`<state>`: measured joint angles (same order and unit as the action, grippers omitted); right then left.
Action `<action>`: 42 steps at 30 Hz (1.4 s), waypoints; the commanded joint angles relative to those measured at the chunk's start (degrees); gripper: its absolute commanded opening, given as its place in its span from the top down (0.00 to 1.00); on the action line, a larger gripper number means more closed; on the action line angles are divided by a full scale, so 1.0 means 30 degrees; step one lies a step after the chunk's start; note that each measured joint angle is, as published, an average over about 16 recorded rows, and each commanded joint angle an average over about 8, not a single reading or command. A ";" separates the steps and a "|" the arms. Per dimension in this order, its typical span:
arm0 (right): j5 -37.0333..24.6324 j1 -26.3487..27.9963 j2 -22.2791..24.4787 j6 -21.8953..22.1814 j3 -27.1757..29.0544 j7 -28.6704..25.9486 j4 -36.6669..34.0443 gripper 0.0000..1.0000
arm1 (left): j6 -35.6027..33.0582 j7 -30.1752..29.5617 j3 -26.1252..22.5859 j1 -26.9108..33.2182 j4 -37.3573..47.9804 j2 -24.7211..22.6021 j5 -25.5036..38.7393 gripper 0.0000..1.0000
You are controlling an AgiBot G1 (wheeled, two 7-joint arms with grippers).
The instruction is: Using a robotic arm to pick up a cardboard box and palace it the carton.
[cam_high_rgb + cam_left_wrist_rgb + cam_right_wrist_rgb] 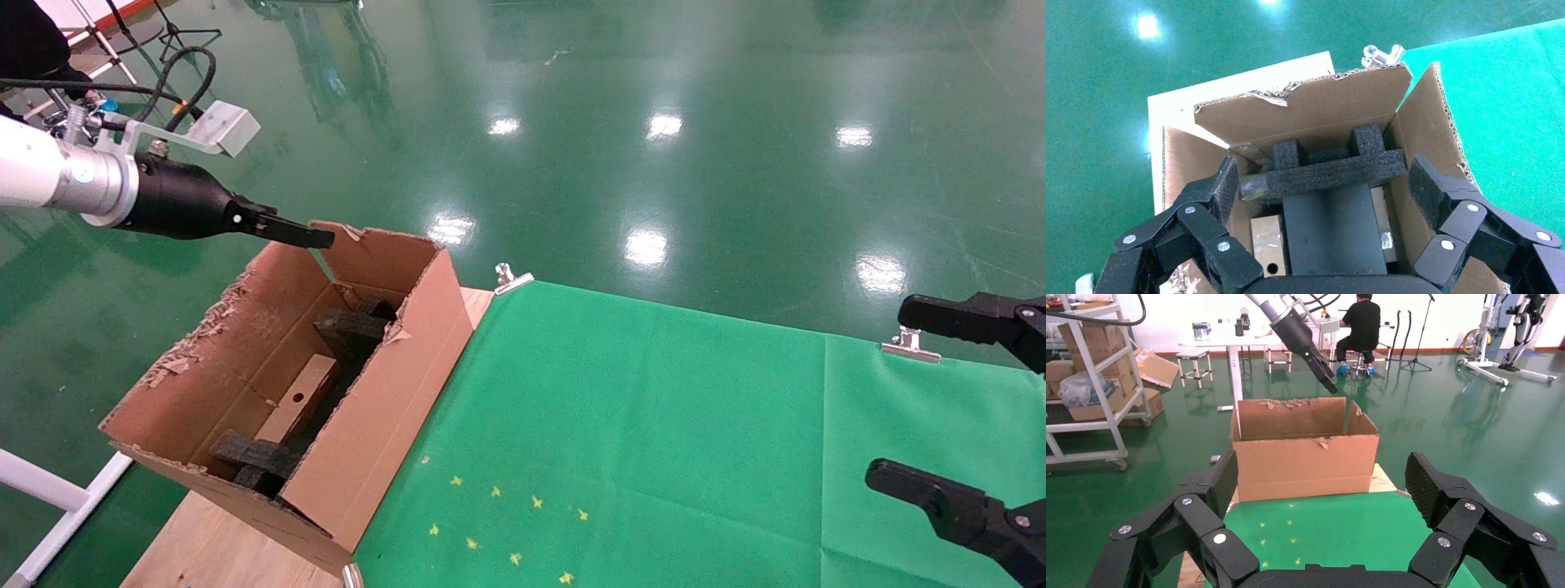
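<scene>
The carton (384, 392) stands on the table's left end, with torn flaps and dark foam blocks (351, 327) inside. The small cardboard box (298, 398), taped and with a round hole, lies inside the carton on its floor. It also shows in the left wrist view (1266, 245) beside a dark panel (1333, 229). My left gripper (310, 237) hangs above the carton's far end, open and empty. In its own view (1324, 184) it looks down into the carton (1309, 110). My right gripper (891, 392) is open and empty at the table's right edge, facing the carton (1303, 459).
A green cloth (654, 425) covers the table, held by metal clips (511, 279) (909, 346). Yellow star marks (498, 523) sit near the front. Bare wood (221, 547) shows under the carton. Shelves (1089, 380) and a seated person (1361, 327) are far behind.
</scene>
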<state>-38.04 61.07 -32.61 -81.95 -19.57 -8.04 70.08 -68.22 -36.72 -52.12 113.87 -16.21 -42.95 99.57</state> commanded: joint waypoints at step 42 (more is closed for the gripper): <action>0.0002 -0.0001 0.0001 0.0002 -0.0001 0.0001 -0.0001 0.00 | -0.3355 0.4963 0.6902 -0.9995 -1.0988 0.1526 -1.1038 0.00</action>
<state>-38.03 61.07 -32.61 -81.94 -19.57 -8.04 70.07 -78.30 -21.81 -31.38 83.84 -49.22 -38.37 66.41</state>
